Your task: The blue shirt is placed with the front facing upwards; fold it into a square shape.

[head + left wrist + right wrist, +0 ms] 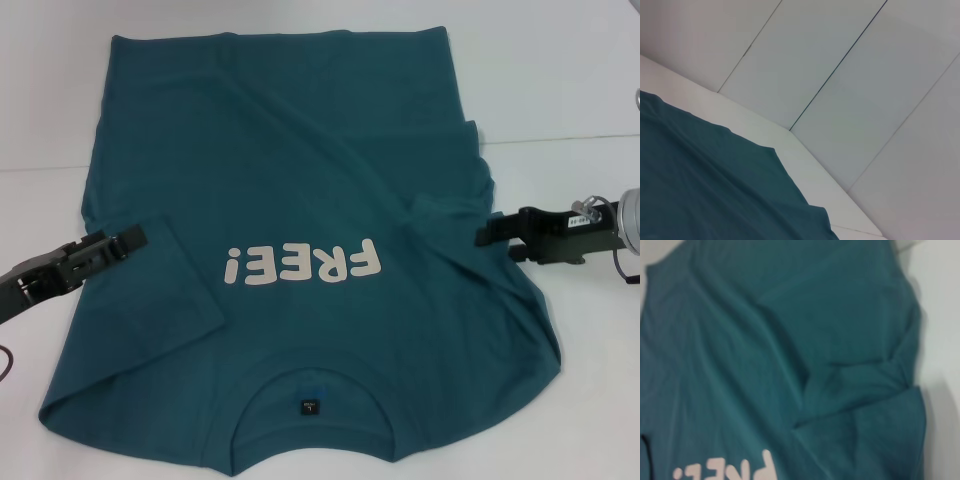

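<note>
1. Shirt (300, 200) is lying flat on the white table (560, 60), print up, collar toward the robot, hem at the far side. Both sleeves are lying folded in over the body.
2. Left gripper (135, 238) is hovering at the shirt's left edge, by the sleeve. Can't tell how far it's open or whether it's pinching fabric.
3. Right gripper (485, 235) is sitting at the right sleeve edge. It's partly open; hold unclear.
</note>
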Controlling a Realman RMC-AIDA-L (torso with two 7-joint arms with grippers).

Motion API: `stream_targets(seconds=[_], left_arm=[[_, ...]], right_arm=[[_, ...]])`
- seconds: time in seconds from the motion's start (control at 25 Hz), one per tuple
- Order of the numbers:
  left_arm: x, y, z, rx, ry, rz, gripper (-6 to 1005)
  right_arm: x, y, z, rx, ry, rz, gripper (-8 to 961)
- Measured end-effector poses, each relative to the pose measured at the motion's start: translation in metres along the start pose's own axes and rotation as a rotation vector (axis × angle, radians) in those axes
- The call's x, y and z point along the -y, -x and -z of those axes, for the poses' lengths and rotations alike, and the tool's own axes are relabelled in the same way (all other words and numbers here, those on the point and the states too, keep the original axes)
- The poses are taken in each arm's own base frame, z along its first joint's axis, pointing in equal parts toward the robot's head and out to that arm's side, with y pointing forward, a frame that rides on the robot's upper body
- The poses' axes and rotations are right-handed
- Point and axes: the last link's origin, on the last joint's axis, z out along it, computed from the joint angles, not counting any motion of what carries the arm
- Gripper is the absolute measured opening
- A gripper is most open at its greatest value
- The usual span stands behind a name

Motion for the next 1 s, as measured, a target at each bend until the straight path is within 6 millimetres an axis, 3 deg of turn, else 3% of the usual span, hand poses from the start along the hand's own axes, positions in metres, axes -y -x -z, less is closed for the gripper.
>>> stream_targets(seconds=[0.76, 1.0], left_arm=[[0.001, 0.0, 0.001, -0.004, -0.002, 0.002, 934], [0.001, 0.0, 0.001, -0.004, -0.002, 0.005, 934]], right_arm=[[-0.028, -0.007, -0.014, -0.062, 0.09, 0.116, 646], [-0.014, -0.001, -0.002, -0.054, 0.052, 0.107, 644]])
